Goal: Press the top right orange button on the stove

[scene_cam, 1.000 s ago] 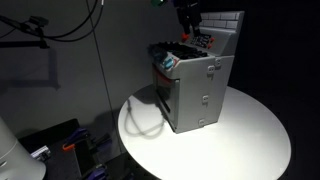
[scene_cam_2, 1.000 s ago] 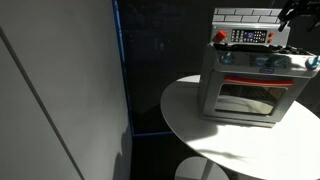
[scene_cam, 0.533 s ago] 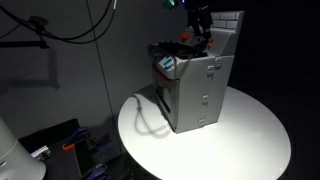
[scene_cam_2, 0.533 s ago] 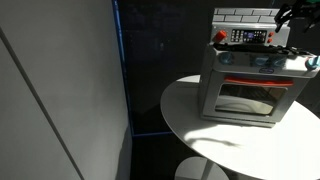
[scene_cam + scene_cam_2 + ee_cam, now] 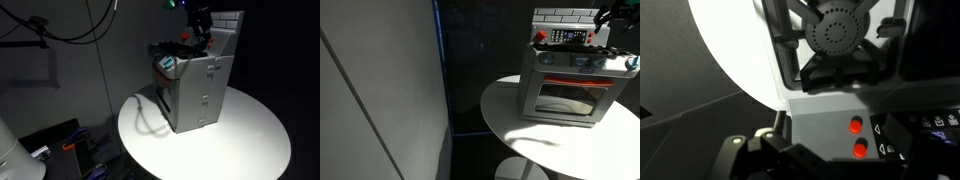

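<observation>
The grey toy stove (image 5: 196,88) stands on a round white table (image 5: 250,140). It also shows front-on in an exterior view (image 5: 572,82), with its white tiled back panel and dark control strip. My gripper (image 5: 204,30) hangs over the cooktop close to the back panel, and it shows at the top right edge in an exterior view (image 5: 610,16). The wrist view shows a dark burner (image 5: 835,35) and two orange buttons (image 5: 857,138) on the grey panel, just ahead of the gripper (image 5: 820,166). The jaws are dark and open.
A thin curved shadow lies on the table beside the stove. A pale grey wall panel (image 5: 380,90) fills the side of one view. Clutter sits to the left of the table, and cables hang at the upper left.
The gripper has shifted a little toward the stove's back panel since a second ago. It has held still over the last half second.
</observation>
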### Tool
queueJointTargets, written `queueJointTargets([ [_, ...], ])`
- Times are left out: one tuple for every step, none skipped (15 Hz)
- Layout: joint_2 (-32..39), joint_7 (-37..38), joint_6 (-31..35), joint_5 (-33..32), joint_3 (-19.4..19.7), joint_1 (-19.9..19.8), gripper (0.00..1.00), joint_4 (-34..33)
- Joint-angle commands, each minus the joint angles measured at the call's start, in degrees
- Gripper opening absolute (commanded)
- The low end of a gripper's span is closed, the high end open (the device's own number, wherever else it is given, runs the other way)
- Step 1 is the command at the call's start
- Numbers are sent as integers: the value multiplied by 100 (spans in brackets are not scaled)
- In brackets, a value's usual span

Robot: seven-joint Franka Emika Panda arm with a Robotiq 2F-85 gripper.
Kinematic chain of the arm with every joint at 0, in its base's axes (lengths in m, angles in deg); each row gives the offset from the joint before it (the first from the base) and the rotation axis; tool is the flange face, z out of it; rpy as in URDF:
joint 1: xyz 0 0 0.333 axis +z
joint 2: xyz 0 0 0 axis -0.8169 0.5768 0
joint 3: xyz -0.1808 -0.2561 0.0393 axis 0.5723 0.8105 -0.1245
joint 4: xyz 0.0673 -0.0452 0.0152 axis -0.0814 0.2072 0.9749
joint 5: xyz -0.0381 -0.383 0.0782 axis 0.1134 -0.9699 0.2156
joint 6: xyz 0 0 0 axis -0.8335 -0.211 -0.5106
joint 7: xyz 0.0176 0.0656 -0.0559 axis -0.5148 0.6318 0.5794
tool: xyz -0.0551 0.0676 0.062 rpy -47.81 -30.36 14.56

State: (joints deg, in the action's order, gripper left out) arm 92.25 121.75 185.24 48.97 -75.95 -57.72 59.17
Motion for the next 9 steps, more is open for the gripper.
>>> queueJointTargets([
  [34, 27, -30, -13, 119, 88, 100, -50],
  [46, 37, -30, -16, 130, 87, 100, -61],
  [63, 41, -32, -8, 141, 83, 100, -78],
  [81, 53, -35, -12, 154, 81, 100, -92],
  [105, 59, -26, -5, 169, 76, 100, -110],
  [128, 59, -21, 8, 184, 71, 100, -127],
  [151, 65, -16, 10, 201, 69, 100, -147],
  [168, 68, -11, 20, 215, 67, 100, -165],
  [187, 67, 7, 37, 225, 65, 100, -187],
])
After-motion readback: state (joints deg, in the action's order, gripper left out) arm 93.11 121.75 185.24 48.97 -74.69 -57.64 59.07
